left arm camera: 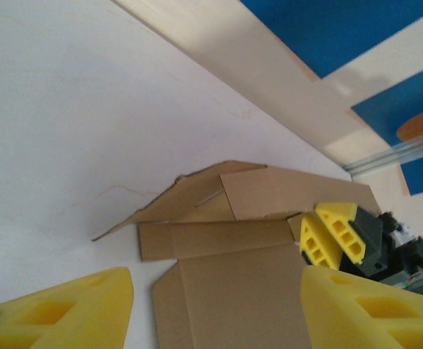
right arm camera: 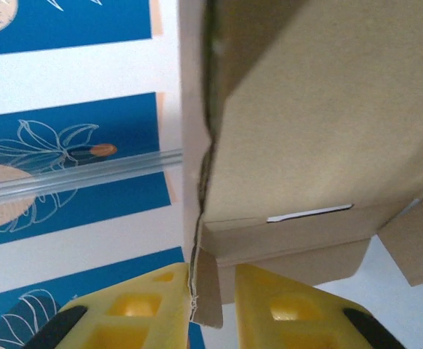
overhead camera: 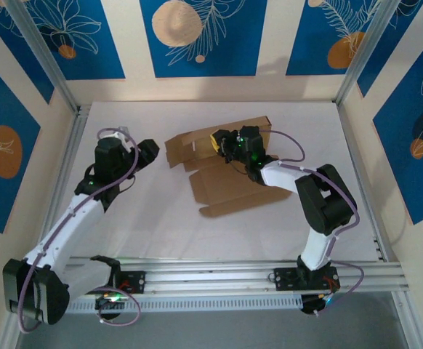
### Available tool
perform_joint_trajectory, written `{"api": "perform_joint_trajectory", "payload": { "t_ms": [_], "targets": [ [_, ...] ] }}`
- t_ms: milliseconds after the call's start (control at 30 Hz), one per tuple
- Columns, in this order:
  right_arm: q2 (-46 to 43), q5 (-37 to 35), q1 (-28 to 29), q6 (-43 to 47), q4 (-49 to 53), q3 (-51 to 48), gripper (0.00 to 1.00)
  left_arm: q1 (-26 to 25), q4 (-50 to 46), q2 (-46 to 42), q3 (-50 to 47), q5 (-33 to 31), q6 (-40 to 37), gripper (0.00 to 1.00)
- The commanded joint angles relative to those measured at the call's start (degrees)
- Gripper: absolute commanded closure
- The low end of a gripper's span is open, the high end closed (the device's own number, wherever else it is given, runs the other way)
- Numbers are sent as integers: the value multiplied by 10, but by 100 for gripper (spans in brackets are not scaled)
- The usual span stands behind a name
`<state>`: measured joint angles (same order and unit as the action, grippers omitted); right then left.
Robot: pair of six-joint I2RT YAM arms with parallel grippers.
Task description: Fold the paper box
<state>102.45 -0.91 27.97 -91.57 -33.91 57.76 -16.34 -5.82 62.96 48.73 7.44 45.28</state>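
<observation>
top external view: the plain brown corrugated cardboard paper box (overhead camera: pixel 230 185), a die-cut sheet with flaps and tabs, lies partly folded near the middle of the white surface (overhead camera: pixel 139 225), a little toward the far side. its near panels lie flat, while the far part stands up as a raised wall. the right pincer (overhead camera: pixel 222 144) reaches in from the right and sits at that raised section, yellow fingertips against the cardboard. the left pincer (overhead camera: pixel 150 151) hovers to the left of the box, apart from it, pointing its way.

left wrist view: the left pincer (left arm camera: pixel 215 298) has its two yellow fingers (left arm camera: pixel 66 316) spread wide, with nothing gripped between them. the paper box (left arm camera: pixel 233 254) shows a flat panel ahead and a lifted flap behind, and the right pincer (left arm camera: pixel 331 233) is at its right edge.

right wrist view: the right pincer (right arm camera: pixel 213 291) is partly open around a thin cardboard flap edge, yellow pads (right arm camera: pixel 153 305) on either side of it, not yet gripping the paper box (right arm camera: pixel 313 131). a narrow slot shows in the panel above. blue patterned wall panels (right arm camera: pixel 66 203) sit behind.
</observation>
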Motion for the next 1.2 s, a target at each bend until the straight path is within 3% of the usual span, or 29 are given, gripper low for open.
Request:
{"api": "perform_joint_trajectory", "payload": {
  "t_ms": [0, 167, 367, 633, 867, 1100, 1167],
  "targets": [
    [-1, -28, 6, 2, -18, 6, 74, -16, -17, 22, 36, 14, -20, 38],
    [-26, -78, 20, 5, -26, -16, 53, -18, -10, 21, 31, 8, -13, 38],
    [-32, -207, 65, -12, -55, -26, 49, -19, 0, 13, 25, 0, -8, 38],
    [-22, -324, 94, -2, 11, 11, 51, -19, -1, 1, 27, -4, -8, 38],
    [4, -351, 89, 15, 5, 36, 55, -19, 5, -5, 19, -4, -7, 38],
    [18, -346, 82, 15, 19, 51, 68, -19, 17, 3, 10, -1, 0, 38],
    [21, -346, 81, 8, 17, 46, 76, -19, 20, 13, 11, 6, 8, 38]
  ]
}}
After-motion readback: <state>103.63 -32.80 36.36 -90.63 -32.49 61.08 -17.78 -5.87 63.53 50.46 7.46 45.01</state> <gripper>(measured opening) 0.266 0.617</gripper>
